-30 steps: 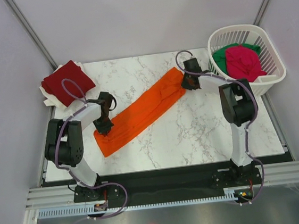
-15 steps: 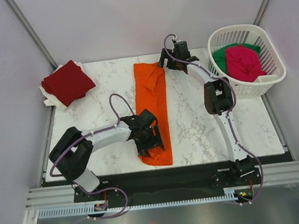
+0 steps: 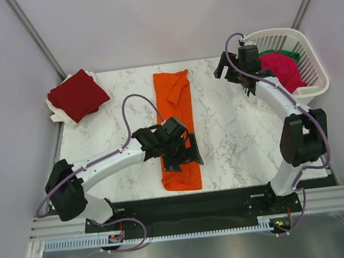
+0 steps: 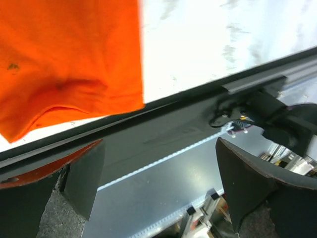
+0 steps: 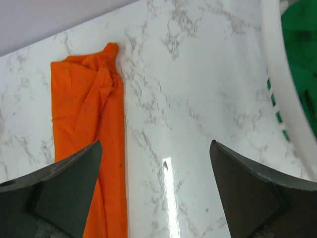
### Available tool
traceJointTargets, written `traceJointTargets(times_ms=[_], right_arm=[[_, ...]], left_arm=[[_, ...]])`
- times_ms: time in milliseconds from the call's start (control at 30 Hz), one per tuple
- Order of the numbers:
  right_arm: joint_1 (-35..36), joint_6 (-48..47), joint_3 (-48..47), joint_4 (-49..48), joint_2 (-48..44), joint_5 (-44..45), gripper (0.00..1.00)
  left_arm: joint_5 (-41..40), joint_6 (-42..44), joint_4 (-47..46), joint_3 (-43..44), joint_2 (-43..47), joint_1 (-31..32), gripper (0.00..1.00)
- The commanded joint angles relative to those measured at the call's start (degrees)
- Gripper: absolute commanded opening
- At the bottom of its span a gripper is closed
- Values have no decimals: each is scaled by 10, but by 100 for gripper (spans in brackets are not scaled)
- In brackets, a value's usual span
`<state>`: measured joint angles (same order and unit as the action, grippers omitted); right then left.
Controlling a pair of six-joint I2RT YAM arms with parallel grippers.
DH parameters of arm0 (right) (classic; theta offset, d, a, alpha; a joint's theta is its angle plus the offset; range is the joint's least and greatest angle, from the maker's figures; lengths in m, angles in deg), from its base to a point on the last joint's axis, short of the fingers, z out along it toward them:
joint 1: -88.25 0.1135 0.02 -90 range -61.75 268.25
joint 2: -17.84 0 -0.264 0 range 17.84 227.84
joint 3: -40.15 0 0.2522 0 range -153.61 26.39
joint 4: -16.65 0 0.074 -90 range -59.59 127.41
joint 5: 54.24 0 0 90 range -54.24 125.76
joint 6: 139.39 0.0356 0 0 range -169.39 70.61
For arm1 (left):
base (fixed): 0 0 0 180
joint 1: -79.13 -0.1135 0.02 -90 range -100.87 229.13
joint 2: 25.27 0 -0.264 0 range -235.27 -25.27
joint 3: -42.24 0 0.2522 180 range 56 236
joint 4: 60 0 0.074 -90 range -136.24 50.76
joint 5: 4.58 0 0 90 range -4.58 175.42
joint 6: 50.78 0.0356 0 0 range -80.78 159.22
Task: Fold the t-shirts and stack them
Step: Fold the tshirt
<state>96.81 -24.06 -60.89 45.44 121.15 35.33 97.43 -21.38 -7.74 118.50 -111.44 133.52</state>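
The orange t-shirt [image 3: 174, 113] lies folded into a long narrow strip down the middle of the table, its far end bunched [image 5: 89, 119] and its near hem at the table's front edge [image 4: 69, 59]. My left gripper [image 3: 186, 158] hovers over the strip's near half, jaws wide open and empty [image 4: 158, 183]. My right gripper [image 3: 231, 76] hangs open and empty [image 5: 156, 188] over bare marble between the strip's far end and the basket. A dark red t-shirt [image 3: 77, 94] sits folded at the back left. The magenta-pink t-shirt [image 3: 281, 71] and the green t-shirt [image 3: 275, 53] lie in the basket.
The white lattice basket [image 3: 314, 80] stands at the back right corner; its rim [image 5: 282, 74] is close to my right fingers. White cloth [image 3: 56, 113] peeks out under the dark red shirt. A black rail [image 4: 163, 124] runs along the table's front edge.
The orange strip went from diagonal, held at both ends, to straight down the table. Both grippers opened and let go; the right arm swung right toward the basket.
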Motion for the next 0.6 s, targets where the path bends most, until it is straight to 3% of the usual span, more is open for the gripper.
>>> traceJointTargets(times_ms=[0, 133, 267, 400, 467, 567], right_arm=[[37, 49, 131, 7, -58, -44, 98], [95, 64, 277, -9, -144, -76, 98], [140, 89, 377, -39, -232, -123, 96], [147, 96, 447, -51, -284, -115, 94], [147, 92, 463, -47, -300, -116, 88], [148, 88, 470, -40, -314, -120, 81]], left_arm=[[-116, 28, 99, 83, 66, 26, 100], [-225, 50, 116, 46, 78, 23, 99], [-294, 87, 67, -14, 21, 23, 93], [-296, 106, -15, -19, -28, 23, 86], [-294, 107, -51, -21, -41, 23, 78], [-298, 106, -51, -9, -81, 23, 70]])
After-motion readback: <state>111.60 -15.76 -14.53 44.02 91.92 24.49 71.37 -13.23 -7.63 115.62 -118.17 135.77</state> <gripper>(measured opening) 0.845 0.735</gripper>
